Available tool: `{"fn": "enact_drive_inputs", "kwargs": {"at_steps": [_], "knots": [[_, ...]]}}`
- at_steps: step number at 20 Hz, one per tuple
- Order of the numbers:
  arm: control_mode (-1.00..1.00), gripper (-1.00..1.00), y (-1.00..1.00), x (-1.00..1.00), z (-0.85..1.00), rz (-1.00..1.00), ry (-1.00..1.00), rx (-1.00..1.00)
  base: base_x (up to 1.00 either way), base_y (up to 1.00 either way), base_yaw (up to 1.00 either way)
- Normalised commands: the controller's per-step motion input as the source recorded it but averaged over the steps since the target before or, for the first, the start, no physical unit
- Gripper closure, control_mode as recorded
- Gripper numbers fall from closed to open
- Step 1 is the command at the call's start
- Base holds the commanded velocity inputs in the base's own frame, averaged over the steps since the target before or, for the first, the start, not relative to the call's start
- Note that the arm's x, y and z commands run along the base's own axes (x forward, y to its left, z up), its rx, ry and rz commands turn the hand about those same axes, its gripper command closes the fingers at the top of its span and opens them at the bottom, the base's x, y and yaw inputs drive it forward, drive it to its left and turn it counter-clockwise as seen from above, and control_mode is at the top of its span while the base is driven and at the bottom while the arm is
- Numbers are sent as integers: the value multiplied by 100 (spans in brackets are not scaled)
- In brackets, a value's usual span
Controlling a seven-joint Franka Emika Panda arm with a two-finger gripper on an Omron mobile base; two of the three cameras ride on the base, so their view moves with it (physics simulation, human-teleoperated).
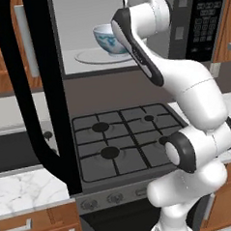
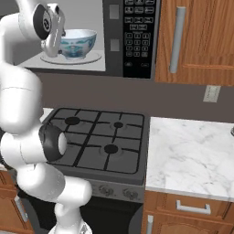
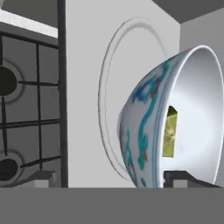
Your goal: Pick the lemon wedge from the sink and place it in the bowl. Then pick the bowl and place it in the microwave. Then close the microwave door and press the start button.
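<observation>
Bowl, round white porcelain with blue-green pattern [image 2: 77,43], sits on the round glass plate [image 1: 97,57] inside the wide black microwave [image 2: 137,39]; small yellow-green lemon wedge [image 3: 169,131] lies in it. First two steps look done. Left: shut the black-framed microwave door [image 1: 34,93], which hangs wide open, then press start on the keypad strip [image 2: 138,32]. Tool [image 3: 179,179] is at the bowl's rim, fingers apart, gripping nothing. Arm must clear the cavity before the door swings. Black gas hob [image 2: 98,139] below, marble desk [image 2: 192,155] to the right.

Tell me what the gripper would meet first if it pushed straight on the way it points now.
Probably the bowl: its rim sits right at the fingers, lemon wedge just beyond. Depth is unclear.
</observation>
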Motion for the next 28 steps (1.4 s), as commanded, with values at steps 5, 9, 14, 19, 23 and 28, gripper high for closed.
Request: {"fn": "enact_drive_inputs", "kwargs": {"at_steps": [5,9,14,19,23,28], "knots": [[-100,-100,0,-100,-33,4,-14,0,0,0,0],[-100,-100,-1,-100,-69,4,-13,0,0,0,0],[-100,-100,-6,-100,-81,5,-12,0,0,0,0],[-100,-100,-4,-100,-71,5,-13,-1,0,0,0],[-100,-100,0,-81,-75,0,-18,-1,0,0,0],[-100,-100,8,-13,-81,2,-16,-5,0,0,0]]}}
